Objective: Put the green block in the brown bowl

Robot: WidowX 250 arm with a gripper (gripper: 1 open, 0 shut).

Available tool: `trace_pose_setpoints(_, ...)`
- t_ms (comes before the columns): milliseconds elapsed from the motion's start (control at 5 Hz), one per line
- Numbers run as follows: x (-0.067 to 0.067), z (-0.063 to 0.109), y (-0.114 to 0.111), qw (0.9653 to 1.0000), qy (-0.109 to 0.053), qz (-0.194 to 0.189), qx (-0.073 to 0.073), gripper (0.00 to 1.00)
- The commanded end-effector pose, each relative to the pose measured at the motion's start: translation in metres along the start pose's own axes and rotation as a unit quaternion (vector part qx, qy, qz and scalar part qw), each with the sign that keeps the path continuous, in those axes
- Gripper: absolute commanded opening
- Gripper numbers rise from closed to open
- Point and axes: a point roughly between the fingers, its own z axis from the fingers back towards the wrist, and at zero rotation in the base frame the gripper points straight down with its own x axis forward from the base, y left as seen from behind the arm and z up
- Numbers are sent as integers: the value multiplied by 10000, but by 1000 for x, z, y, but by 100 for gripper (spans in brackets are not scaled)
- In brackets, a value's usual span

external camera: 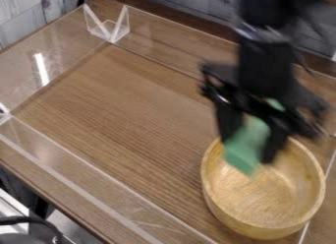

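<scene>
One gripper (253,138), blurred, hangs over the bowl's (262,184) far-left rim, its fingers clenched on the green block (247,150), which is held in the air above the rim. No writing can be read anywhere.

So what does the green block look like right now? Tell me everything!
The green block is a small bright-green bar with flat sides, plain and smooth-looking, maybe plastic or painted wood. It is up in the air, pinched between the dark fingers of the gripper, which cover part of it. It hangs tilted, over the far-left part of the brown bowl, not touching the bowl or the table. The picture is blurry there, so its edges are hard to see.
</scene>
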Motion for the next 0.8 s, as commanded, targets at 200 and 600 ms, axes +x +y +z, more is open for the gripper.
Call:
trace_pose_setpoints(200,12,-15,-23,9986,-400,335,-15,0)
trace_pose_setpoints(600,9,-14,-19,9966,-518,633,-45,0)
